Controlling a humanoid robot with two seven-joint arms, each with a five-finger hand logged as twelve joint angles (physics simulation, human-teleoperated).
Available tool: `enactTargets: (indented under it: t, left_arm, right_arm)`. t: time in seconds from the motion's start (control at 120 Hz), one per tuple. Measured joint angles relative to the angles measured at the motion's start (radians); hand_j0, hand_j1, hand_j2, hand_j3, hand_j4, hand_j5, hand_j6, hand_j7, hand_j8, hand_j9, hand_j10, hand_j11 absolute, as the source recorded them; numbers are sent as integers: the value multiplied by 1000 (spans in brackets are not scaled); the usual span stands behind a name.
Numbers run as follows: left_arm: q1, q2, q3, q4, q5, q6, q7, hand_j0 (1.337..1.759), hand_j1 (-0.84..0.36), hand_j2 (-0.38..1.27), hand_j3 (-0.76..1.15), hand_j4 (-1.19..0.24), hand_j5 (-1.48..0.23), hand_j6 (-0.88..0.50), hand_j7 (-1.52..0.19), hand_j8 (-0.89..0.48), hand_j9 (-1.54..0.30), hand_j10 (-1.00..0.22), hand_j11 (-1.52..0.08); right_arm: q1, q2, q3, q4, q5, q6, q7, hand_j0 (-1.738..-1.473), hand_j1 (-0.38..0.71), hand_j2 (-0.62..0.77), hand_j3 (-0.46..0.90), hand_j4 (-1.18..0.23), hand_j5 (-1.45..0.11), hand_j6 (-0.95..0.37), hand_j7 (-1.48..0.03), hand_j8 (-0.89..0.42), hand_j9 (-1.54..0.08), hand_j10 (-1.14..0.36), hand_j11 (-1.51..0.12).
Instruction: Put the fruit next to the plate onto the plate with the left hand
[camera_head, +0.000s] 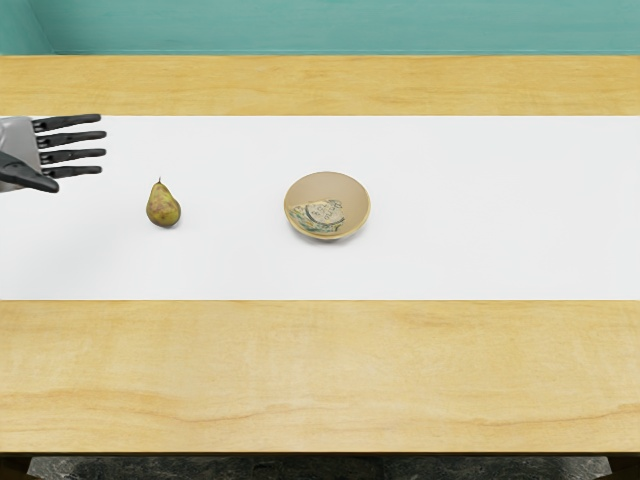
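A greenish-brown pear stands upright on the white runner, left of the middle. To its right, well apart from it, sits a small tan plate with a painted bird pattern inside. My left hand comes in at the picture's left edge, above and left of the pear, with its dark fingers stretched out flat and holding nothing. A clear gap separates the hand from the pear. No right arm shows.
A white runner crosses the wooden table from side to side. A teal wall lies behind the table's far edge.
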Motion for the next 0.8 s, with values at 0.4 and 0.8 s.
enactTargets:
  t: [0.4, 0.8]
  left_arm:
    - [-222, -203, 19, -106, 689, 45, 132, 1658, 331, 3, 0, -16, -20, -16, -20, -16, -20, -16, -20]
    - [-141, -451, 201, -280, 1322, 767, 168, 1658, 328, 5, 0, -22, -25, -23, -25, -23, -25, -22, -25]
  right_arm:
    - [-5, 0, 0, 0, 0, 0, 0, -1658, -349, 0, 0, 0, 0, 0, 0, 0, 0, 0, 0]
    - [-4, 0, 0, 0, 0, 1, 0, -1658, -349, 0, 0, 0, 0, 0, 0, 0, 0, 0, 0]
